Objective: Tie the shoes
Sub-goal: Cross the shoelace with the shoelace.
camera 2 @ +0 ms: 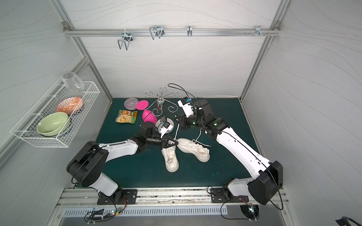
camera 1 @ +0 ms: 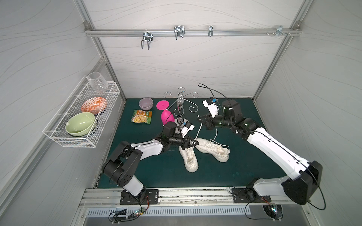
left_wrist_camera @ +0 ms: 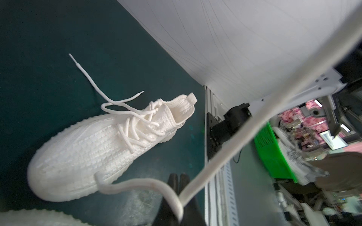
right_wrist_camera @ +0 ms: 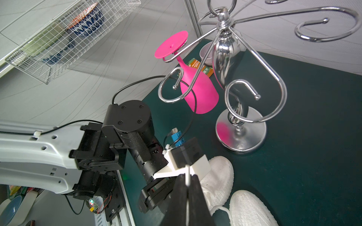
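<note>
Two cream-white shoes lie mid-mat in both top views, one pointing toward the back and one lying crosswise to its right [camera 1: 214, 149]. My left gripper [camera 1: 197, 142] hovers over the first shoe's toe end. In the left wrist view its fingers [left_wrist_camera: 173, 182] are shut, with a white lace [left_wrist_camera: 137, 185] bent sharply across their seam. The same lace [camera 1: 198, 132] rises taut to my right gripper [camera 1: 200, 121], which is shut on it [right_wrist_camera: 187, 175]. The crosswise shoe [left_wrist_camera: 101, 144] has both lace ends loose on the mat.
A chrome hanger stand [camera 1: 181, 106] with a pink wine glass [camera 1: 167, 116] stands just behind the shoes. A grey bowl [camera 1: 146, 103] and a snack packet [camera 1: 141, 116] lie at the back left. A wire basket [camera 1: 58, 135] holding bowls hangs on the left wall.
</note>
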Motion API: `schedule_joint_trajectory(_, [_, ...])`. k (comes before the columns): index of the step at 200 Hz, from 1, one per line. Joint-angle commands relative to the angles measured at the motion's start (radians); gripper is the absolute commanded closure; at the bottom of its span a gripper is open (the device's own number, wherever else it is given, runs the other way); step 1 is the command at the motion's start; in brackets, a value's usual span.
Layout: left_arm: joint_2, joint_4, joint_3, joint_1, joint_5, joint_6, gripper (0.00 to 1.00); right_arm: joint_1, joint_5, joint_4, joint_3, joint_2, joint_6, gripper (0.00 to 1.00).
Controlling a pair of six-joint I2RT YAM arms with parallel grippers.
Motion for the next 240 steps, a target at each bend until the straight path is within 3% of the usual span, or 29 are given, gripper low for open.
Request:
schedule_joint_trajectory(1, [-0.064, 0.008, -0.015, -0.005, 0.004, 0.030, 1.00, 0.004, -0.023, 0.024, 0.000, 0.023, 0.007, 1.00])
schedule_joint_trajectory(37, [-0.120, 0.024, -0.083, -0.006, 0.009, 0.007, 1.00, 0.025, -0.101, 0.139, -0.077, 0.071, 0.045, 1.00])
schedule_joint_trajectory(147, [-0.220, 0.124, -0.235, -0.005, -0.028, -0.051, 1.00, 0.145, -0.083, 0.564, -0.273, 0.382, 0.293, 1.00])
schedule_joint_trajectory(179, [-0.230, 0.155, -0.261, -0.005, -0.045, -0.081, 1.00, 0.118, -0.068, 0.575, -0.309, 0.378, 0.313, 0.38])
schedule_joint_trajectory(204, [-0.235, 0.178, -0.281, -0.004, -0.057, -0.110, 1.00, 0.046, -0.059, 0.528, -0.326, 0.302, 0.301, 0.04])
schedule_joint_trajectory(240, [-0.232, 0.203, -0.297, -0.003, -0.068, -0.141, 1.00, -0.083, -0.062, 0.459, -0.406, 0.146, 0.271, 0.01])
